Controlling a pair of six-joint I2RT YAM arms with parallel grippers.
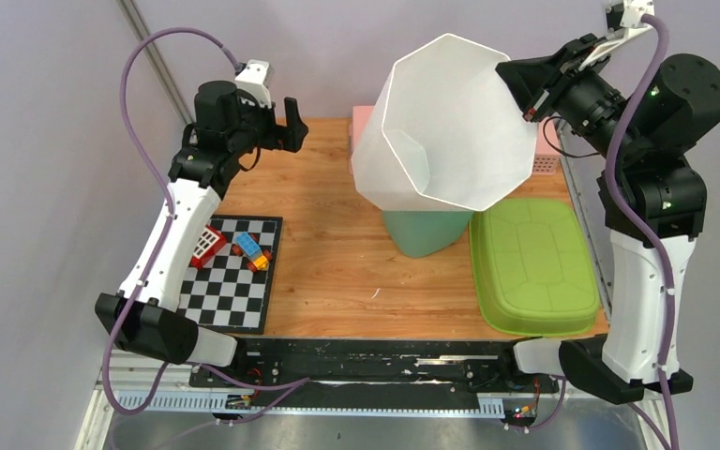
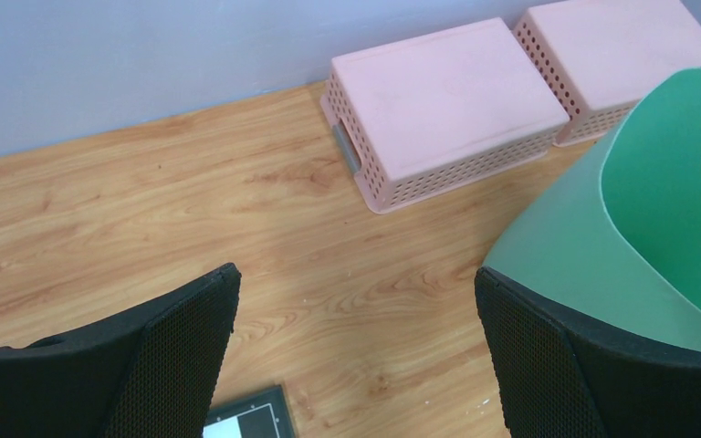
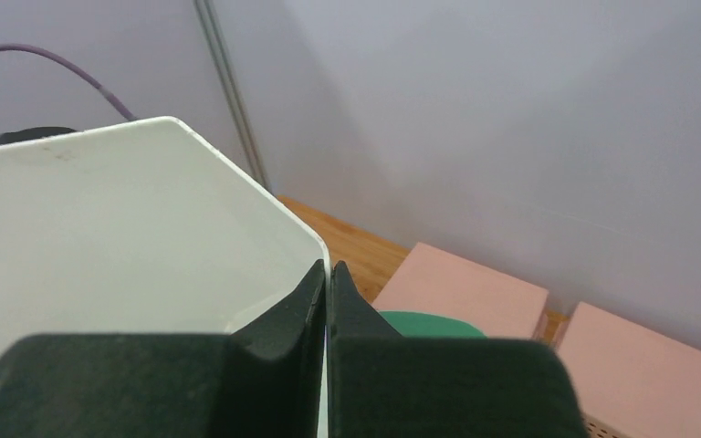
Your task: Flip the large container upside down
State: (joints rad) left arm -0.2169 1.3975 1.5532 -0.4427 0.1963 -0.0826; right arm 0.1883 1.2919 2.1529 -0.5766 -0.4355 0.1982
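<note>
The large container [image 1: 450, 122] is a white, many-sided bin hanging in the air over the back middle of the table. It is tipped so that its open mouth faces the camera and slightly right. My right gripper [image 1: 513, 82] is shut on its right rim. In the right wrist view the thin white wall [image 3: 100, 237] runs between the closed fingers of the right gripper [image 3: 329, 278]. My left gripper [image 1: 286, 127] hovers over the back left of the table. It stands wide open, and nothing lies between the fingers of the left gripper [image 2: 356, 283].
A green bin [image 1: 422, 234] stands on the table right under the white one. A green tub [image 1: 532, 267] lies bottom-up at the right. Two pink perforated baskets [image 2: 447, 109] [image 2: 621, 55] sit against the back wall. A checkerboard mat [image 1: 234, 291] with toy blocks [image 1: 208, 246] lies front left.
</note>
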